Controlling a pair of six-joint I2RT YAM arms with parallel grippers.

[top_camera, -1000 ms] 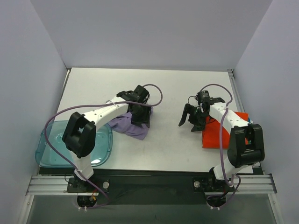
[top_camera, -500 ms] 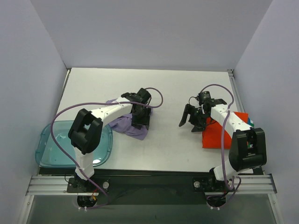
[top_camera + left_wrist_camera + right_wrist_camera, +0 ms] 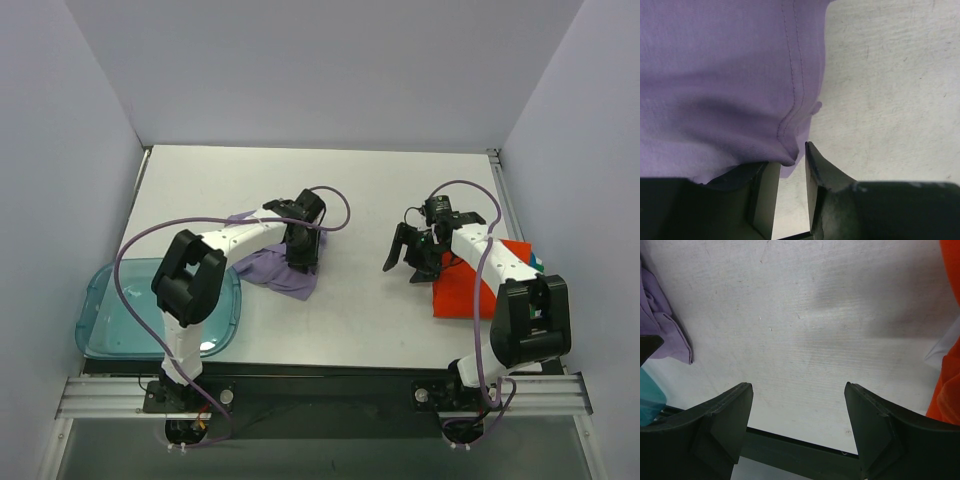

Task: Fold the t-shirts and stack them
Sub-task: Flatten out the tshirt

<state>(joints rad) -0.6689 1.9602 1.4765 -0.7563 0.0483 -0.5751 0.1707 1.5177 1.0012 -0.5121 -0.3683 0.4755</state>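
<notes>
Top external check: left claw on lavender shirt, right claw released

You have the lavender t-shirt (image 3: 272, 272) lying crumpled on the table (image 3: 360, 190), just beside the blue tray (image 3: 100, 325), on the tray's right. The left gripper (image 3: 790, 162) is closing at a stitched hem fold at the shirt's edge but does not hold it yet. From above, its wrist hides part of the cloth. The right gripper (image 3: 408, 263) hangs spread wide over bare table, well apart from the tray, holding nothing. The orange-red t-shirt (image 3: 462, 292) lies flat farther from the tray, and the right arm crosses over it. A green-teal edge (image 3: 535, 262) shows at its far side.
</notes>
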